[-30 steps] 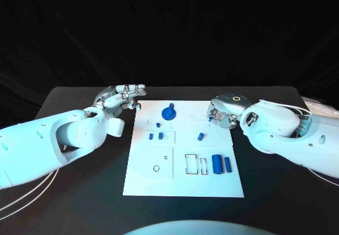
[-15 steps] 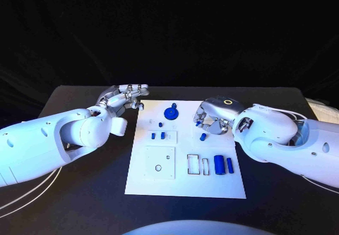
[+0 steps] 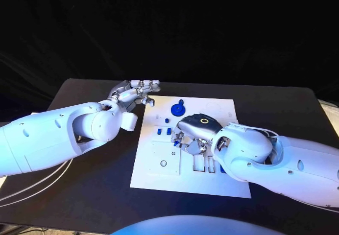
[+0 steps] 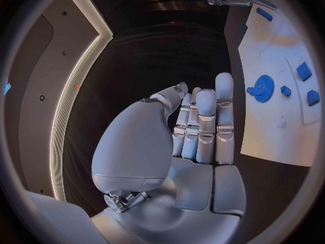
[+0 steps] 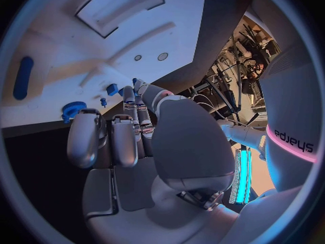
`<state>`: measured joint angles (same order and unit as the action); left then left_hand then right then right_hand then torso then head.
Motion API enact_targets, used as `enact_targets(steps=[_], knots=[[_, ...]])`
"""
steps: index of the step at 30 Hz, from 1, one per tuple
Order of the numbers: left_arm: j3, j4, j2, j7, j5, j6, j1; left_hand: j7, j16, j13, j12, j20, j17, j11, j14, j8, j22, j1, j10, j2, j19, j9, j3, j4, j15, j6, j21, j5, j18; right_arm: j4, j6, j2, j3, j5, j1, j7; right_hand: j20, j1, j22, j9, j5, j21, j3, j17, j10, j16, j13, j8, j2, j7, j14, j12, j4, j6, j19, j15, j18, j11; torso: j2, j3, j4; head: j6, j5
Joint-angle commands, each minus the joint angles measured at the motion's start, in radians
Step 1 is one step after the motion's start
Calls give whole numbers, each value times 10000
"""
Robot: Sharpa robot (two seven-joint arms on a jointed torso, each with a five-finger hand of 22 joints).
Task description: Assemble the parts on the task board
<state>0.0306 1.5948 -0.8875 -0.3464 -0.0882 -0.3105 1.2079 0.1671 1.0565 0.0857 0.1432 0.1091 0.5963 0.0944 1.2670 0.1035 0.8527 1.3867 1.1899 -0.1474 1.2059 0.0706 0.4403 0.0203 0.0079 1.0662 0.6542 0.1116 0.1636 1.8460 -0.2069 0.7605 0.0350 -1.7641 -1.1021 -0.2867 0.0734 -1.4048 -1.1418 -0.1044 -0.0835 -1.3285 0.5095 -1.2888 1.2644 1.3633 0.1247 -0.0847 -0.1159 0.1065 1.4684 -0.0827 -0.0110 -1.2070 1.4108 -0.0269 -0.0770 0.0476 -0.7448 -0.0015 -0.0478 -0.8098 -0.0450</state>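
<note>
The white task board (image 3: 212, 110) lies in the middle of the black table. A blue gear (image 3: 178, 108) stands near its far edge, and two small blue parts (image 3: 163, 131) lie left of centre. My right hand (image 3: 189, 138) hovers over the board's middle with its fingers pointing down at it; in the right wrist view the fingers (image 5: 125, 138) are closed on a small blue part, near other small blue parts (image 5: 111, 88). My left hand (image 3: 138, 91) floats by the board's far left corner with straight fingers (image 4: 203, 124), holding nothing. The gear (image 4: 260, 87) lies off to its side.
My right arm (image 3: 268, 159) covers the board's right half, hiding the parts there. A square plate with a small hole (image 3: 164, 160) sits in the board's near left area. A long blue part (image 5: 24, 77) lies on the board (image 5: 81, 49). Black table (image 3: 84, 196) surrounds the board.
My right hand has swung left from the board's far right edge to above its middle. The camera view has shifted. My left hand stays by the far left corner.
</note>
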Motion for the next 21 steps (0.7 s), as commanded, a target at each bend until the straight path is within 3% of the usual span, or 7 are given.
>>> enact_targets(steps=[1, 6, 11, 21], knots=[[-5, 30, 55, -11, -43, 231, -4, 21, -34, 14, 37, 4, -12, -11, -58, 24, -13, 50, -60, 71, -45, -16, -62, 5, 6, 4, -62, -7, 186, -75, 240, -97, 0, -32, 123, 376, -18, 16, 1, -9, -36, -18, 32, 6, 54, 30, 5, 18, 83, 79, 543, 53, 13, -22, 30, -55, -76, 10, -10, 6, 27, -58, -116], [-1, 12, 111, -2, -43, 245, -9, 21, -34, 14, 37, 4, -12, -11, -58, 24, -13, 50, -60, 71, -45, -16, -62, 5, 6, 4, -62, -7, 186, -240, 443, -212, 9, -22, 217, 381, -18, 17, 8, -10, -44, -14, 34, 11, 54, 26, 2, 20, 83, 80, 542, 56, 18, -21, 27, -53, -77, 12, 1, -6, 21, -95, -120], [2, 9, 136, 0, -43, 254, -14, 21, -34, 14, 37, 4, -12, -11, -58, 24, -13, 50, -60, 71, -45, -16, -62, 5, 6, 4, -62, -7, 186, -390, 675, -292, 23, -82, 273, 322, -18, 22, 12, -12, -52, -12, 34, 11, 53, 26, -1, 22, 82, 84, 541, 61, 23, -18, 26, -51, -78, 14, -6, 22, 21, -133, -164], [4, 9, 132, 17, -43, 267, -19, 26, -46, 16, 50, 6, -42, -6, -70, 23, -25, 42, -73, 74, -45, -17, -90, 6, 11, -4, -78, -8, 185, -556, 734, -388, 47, -512, 354, 165, -18, 37, 20, -14, -60, -7, 31, 6, 53, 31, -5, 24, 81, 87, 542, 66, 24, -17, 22, -48, -80, 19, -6, 26, 25, -205, -197]])
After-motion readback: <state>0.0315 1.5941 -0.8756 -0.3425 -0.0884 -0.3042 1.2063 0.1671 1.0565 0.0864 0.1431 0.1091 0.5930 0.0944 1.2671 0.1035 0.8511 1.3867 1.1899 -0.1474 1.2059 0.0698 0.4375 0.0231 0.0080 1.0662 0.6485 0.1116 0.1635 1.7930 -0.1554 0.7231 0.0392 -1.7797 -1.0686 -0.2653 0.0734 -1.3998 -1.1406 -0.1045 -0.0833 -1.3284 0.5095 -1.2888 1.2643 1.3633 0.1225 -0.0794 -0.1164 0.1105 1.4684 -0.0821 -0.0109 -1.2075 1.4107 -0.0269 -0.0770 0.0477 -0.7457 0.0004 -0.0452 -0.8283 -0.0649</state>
